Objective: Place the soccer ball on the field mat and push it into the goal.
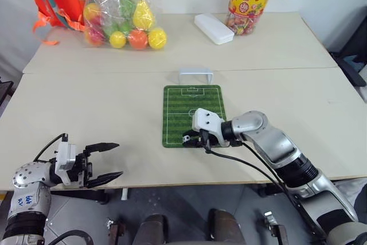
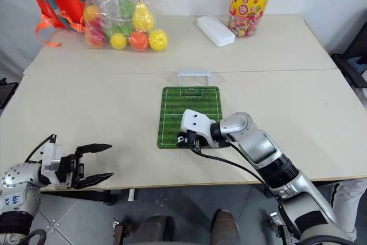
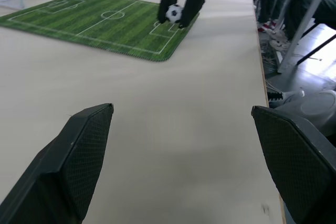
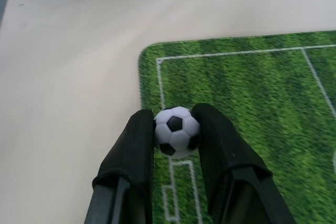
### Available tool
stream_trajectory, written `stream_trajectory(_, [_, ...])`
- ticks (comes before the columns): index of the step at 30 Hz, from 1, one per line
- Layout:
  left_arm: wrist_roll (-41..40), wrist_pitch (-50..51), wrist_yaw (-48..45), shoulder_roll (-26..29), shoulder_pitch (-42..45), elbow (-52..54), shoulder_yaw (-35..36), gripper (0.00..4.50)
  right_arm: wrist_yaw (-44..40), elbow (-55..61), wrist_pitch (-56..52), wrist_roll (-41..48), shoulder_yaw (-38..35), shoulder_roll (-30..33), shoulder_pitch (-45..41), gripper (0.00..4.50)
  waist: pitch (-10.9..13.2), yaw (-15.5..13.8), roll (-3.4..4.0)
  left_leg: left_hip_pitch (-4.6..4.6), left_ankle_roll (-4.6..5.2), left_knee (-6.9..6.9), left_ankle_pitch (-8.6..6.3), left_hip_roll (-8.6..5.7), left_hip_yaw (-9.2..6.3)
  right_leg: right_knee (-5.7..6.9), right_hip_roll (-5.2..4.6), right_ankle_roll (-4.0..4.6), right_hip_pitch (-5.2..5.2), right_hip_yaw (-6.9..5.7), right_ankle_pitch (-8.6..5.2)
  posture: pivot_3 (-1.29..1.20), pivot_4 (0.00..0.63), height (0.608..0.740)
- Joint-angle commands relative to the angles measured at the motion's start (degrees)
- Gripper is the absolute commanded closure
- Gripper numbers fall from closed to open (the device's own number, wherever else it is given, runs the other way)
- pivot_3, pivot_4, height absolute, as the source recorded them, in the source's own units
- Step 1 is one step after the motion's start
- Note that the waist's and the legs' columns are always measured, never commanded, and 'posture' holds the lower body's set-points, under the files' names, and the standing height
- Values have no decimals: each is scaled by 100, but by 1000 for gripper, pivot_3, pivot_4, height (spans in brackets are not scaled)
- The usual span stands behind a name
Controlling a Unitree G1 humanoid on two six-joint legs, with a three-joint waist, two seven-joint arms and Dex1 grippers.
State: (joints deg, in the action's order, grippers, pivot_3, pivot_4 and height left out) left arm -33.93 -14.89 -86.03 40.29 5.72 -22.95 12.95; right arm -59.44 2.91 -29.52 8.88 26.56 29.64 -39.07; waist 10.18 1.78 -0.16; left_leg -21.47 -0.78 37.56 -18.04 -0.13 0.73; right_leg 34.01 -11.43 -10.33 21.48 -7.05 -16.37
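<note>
Soccer ball (image 4: 177, 131) barely visible from the head camera, at the right tool's fingertips, left of its white wrist housing; seen plainly up close, pinched between both black fingers (image 4: 134, 150), over the near end of the field mat (image 1: 192, 107), whether touching it or hovering impossible to tell. Right forearm reaching in across the mat's near edge, tool angled downward and toward the left. Left tool (image 1: 103, 163) held level over the near left part of the surface (image 1: 86, 101), fingers spread wide, nothing between them. Goal (image 1: 195, 76) standing at the mat's far end. Bag of coloured balls (image 1: 120, 12) cut off at the top.
</note>
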Motion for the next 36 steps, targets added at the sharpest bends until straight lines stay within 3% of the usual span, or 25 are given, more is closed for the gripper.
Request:
stream_trajectory(1, [-146,26,-307,8,-97,187,144,0,-95,1,168,-22,-163,22,-33,3655,0,2,0,0,0,-1,0,0,2,0,0,0,0,0,0,0,150,740])
stream_trajectory(31, [-101,178,-293,-21,350,29,111,0,-66,-332,472,-132,-355,53,310,3655,0,-12,0,0,0,1,0,0,4,-2,0,1,0,1,1,0,150,740])
stream_trajectory(36, [-71,166,-254,-52,456,-35,88,0,-67,-279,471,-110,-360,27,309,2002,0,-12,-1,0,0,0,0,0,4,-2,0,1,0,1,1,0,150,740])
